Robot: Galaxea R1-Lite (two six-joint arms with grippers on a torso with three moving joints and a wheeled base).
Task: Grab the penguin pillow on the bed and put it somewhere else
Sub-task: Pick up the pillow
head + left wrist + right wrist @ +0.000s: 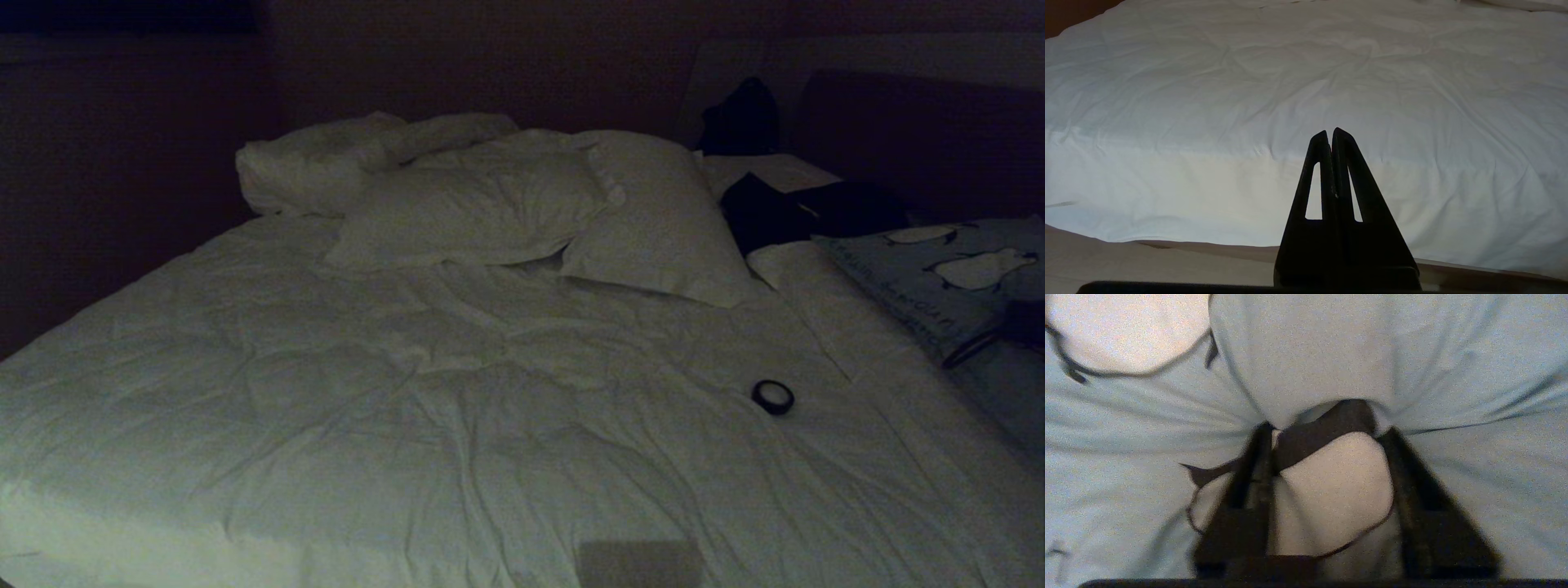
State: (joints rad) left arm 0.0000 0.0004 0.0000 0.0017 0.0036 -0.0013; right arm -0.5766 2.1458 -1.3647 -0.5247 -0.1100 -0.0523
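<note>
At the bed's right edge, the half-cropped penguin pillow bunches, pinched in the right pincer.

Head view looks forward and down over the bed, pillows at frame top. Left wrist view sits low at the bed's near edge, facing across the same duvet. Right wrist view is pressed close against the penguin pillow, seen at head-frame right edge.
</note>
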